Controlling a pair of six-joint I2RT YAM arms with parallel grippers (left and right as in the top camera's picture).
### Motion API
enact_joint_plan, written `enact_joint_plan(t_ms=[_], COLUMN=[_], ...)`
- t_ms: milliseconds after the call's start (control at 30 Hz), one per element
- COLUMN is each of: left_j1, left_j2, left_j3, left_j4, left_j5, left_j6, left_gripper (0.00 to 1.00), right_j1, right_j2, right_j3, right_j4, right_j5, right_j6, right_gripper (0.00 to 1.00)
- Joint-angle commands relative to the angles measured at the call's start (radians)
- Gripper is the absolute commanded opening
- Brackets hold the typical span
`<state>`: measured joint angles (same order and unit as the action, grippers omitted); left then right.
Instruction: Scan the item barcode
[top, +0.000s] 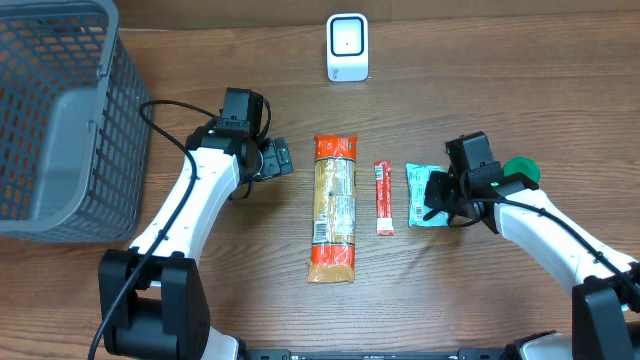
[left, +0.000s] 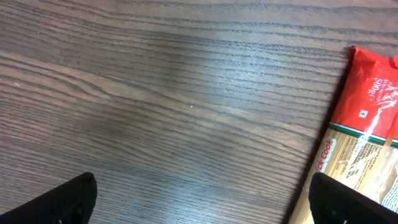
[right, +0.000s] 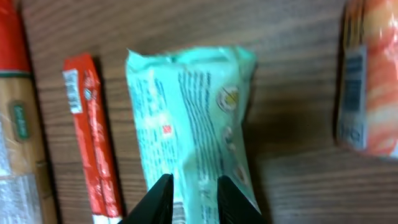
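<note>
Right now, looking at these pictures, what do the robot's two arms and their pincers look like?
The left arm and right arm are smooth white shells linked by chunky black joints. A thin black cable loops loosely beside the left one. The left pincer and right pincer are black, each with two flat, dark fingers.

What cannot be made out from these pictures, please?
- Barcode on the mint packet: right wrist view, print blurred, near end behind the right tool.
- Whether that tool grips it: overhead, the right arm covers the contact.
- Green object: overhead, partly under that arm.
- Orange item: right wrist, blurred, cut by the edge.
</note>
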<state>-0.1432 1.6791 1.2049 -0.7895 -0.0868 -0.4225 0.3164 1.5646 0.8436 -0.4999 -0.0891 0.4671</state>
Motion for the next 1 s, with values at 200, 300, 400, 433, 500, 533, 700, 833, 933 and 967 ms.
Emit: enact_joint_plan(t_ms=[200, 300, 400, 433, 500, 533, 700, 833, 933, 967], left_j1=[-0.001, -0.001, -0.001, -0.001, -0.001, -0.001, -0.001, -0.001, -0.001, -0.001], left_j2=[-0.012, -0.012, -0.012, -0.012, -0.012, -0.012, -0.012, -0.012, -0.012, -0.012], left_j3=[0.009, 0.009, 0.009, 0.009, 0.009, 0.009, 0.009, 0.009, 0.009, 0.009], left_j4=[0.001, 0.002, 0.001, 0.001, 0.001, 0.001, 0.001, 0.002, 0.001, 0.001], left_j5=[0.002, 0.002, 0.002, 0.002, 0.002, 0.002, 0.002, 0.002, 0.002, 0.002], left_j6=[-0.004, -0.004, -0.004, -0.004, -0.004, -0.004, -0.004, -0.004, -0.004, -0.004], left_gripper=[1.00, 1.00, 1.00, 1.00, 1.00, 1.00, 1.00, 1.00, 1.00, 1.00], right_j1=[0.005, 0.005, 0.005, 0.005, 0.005, 0.005, 0.003, 0.003, 0.003, 0.003], right_j2=[0.005, 0.005, 0.005, 0.005, 0.005, 0.005, 0.005, 0.005, 0.005, 0.005], right_j3=[-0.090, -0.091, -0.091, -0.091, -0.091, -0.091, -0.044, 0.008, 0.011, 0.011], right_j4=[0.071, 0.064, 0.064, 0.064, 0.061, 0.061, 0.046, 0.027, 0.051, 0.059], right_j5=[0.005, -0.016, -0.123, -0.161, -0.188, -0.190, -0.194, -0.217, -0.220, -0.219], right_j6=[-0.003, -0.022, -0.108, -0.133, -0.143, -0.143, -0.143, -0.143, -0.140, -0.128], right_gripper=[0.30, 0.35, 0.42, 0.43, 0.44, 0.44, 0.44, 0.44, 0.35, 0.27])
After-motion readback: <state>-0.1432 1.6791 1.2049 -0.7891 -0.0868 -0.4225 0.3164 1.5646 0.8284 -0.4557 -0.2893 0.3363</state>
